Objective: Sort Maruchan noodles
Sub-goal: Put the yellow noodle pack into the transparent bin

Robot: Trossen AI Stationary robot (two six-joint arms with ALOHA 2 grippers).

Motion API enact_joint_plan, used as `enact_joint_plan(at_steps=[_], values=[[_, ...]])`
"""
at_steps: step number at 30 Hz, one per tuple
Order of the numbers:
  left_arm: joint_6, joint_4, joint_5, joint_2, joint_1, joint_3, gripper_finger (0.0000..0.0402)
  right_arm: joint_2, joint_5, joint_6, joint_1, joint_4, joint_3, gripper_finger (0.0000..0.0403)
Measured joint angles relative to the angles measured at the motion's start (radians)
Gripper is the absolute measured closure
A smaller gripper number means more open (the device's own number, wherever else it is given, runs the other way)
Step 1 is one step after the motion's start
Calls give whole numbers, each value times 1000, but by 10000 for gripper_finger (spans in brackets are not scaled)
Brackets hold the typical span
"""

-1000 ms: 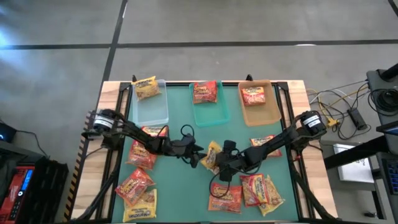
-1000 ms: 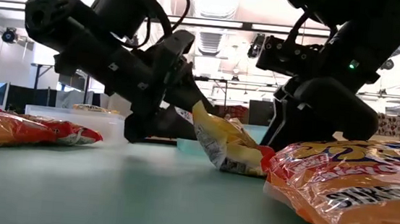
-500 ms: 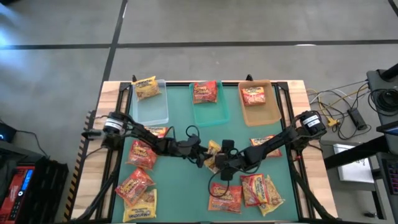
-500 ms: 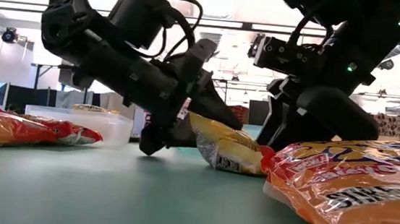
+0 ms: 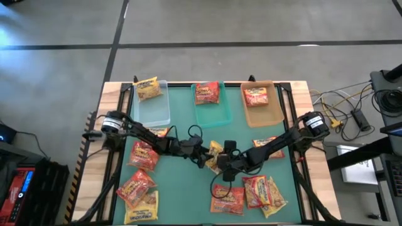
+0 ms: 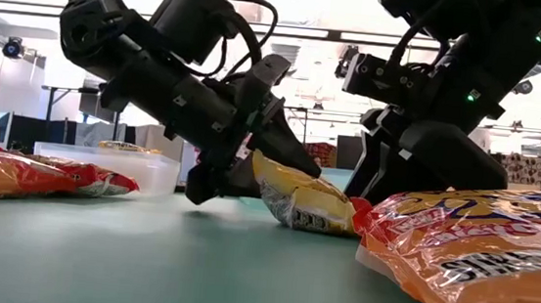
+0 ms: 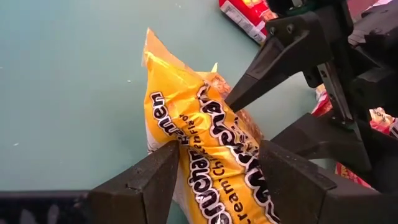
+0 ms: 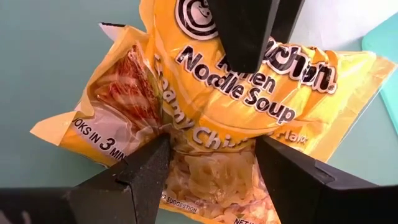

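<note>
Since a second before, my left gripper (image 5: 202, 155) had slid right to the yellow noodle packet (image 5: 215, 156) at mid-table; both it and my right gripper (image 5: 221, 164) had part-open jaws around that packet.

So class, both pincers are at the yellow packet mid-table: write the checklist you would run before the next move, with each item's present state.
1. Left pincer straddles the yellow crinkly plastic noodle packet: ok.
2. Right pincer straddles the same packet: ok.
3. One pincer alone holds it: not ok.
4. Packet lifted off the teal mat: not ok, one end rests on it.
5. Clear rectangular tray has room beside its yellow packet: ok.
6. Firmness of either grip: cannot tell.
</note>
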Motion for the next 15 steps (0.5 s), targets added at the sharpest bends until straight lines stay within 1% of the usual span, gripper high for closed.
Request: enact_joint_plan(at_steps=[5, 10, 15], values=[[41, -29, 63, -36, 25, -5, 196, 2, -4, 7, 0, -3, -1, 173], [78, -127, 60, -96, 49, -5, 196, 2, -8, 17, 1, -5, -6, 173], [74, -157, 43, -104, 51, -5, 196, 2, -11, 35, 2, -7, -6, 173]])
